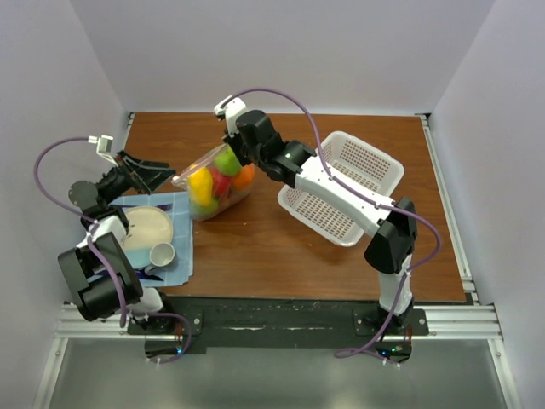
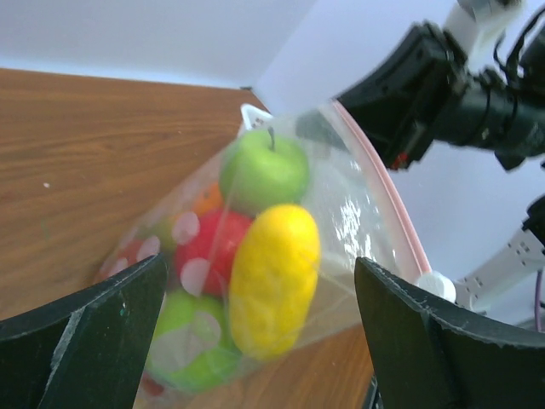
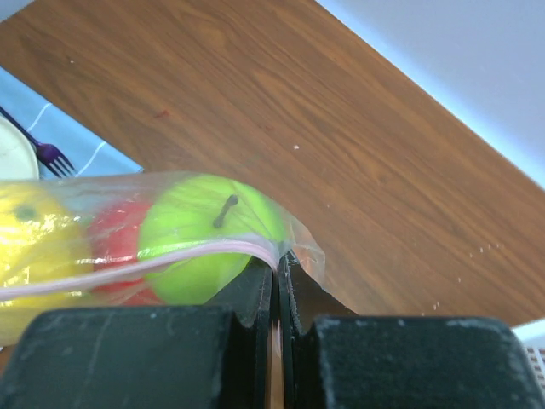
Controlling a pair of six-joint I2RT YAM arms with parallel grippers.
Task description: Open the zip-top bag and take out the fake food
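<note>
Above the table, our right jaws pinch the bag by its zip corner; our left jaws gape wide beside it. If they grab film below the zip, the fruit may spill.
</note>
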